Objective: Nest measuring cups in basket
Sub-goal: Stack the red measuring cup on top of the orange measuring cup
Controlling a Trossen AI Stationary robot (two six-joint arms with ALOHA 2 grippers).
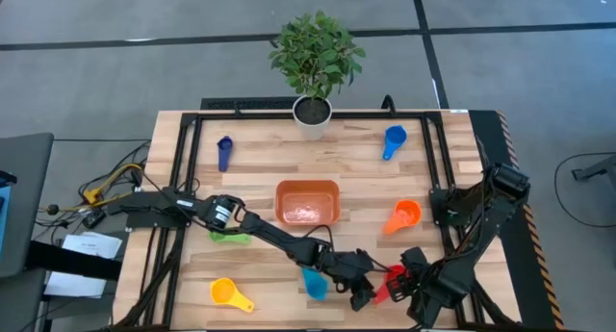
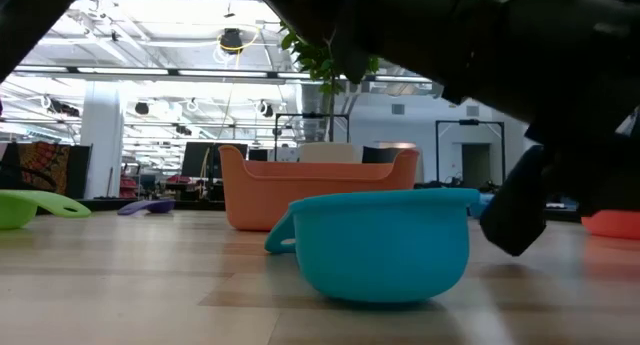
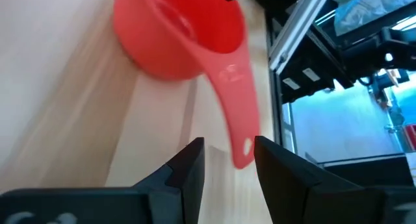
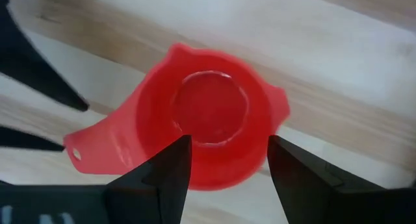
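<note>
Both arms were dark, near-black, built of slim jointed links. The left arm (image 1: 260, 228) carried a round silver-and-white fitting at one joint and thin cables trailing from its base. The right arm (image 1: 476, 221) looked bulkier and blocky. Each claw ended in two flat, matte black fingers (image 3: 188, 175) with angular, bevelled tips.

Potted plant (image 1: 314, 55), white pot, at table's far edge; wooden slat table (image 1: 260, 173); cables (image 1: 106, 188) beside table's left side
</note>
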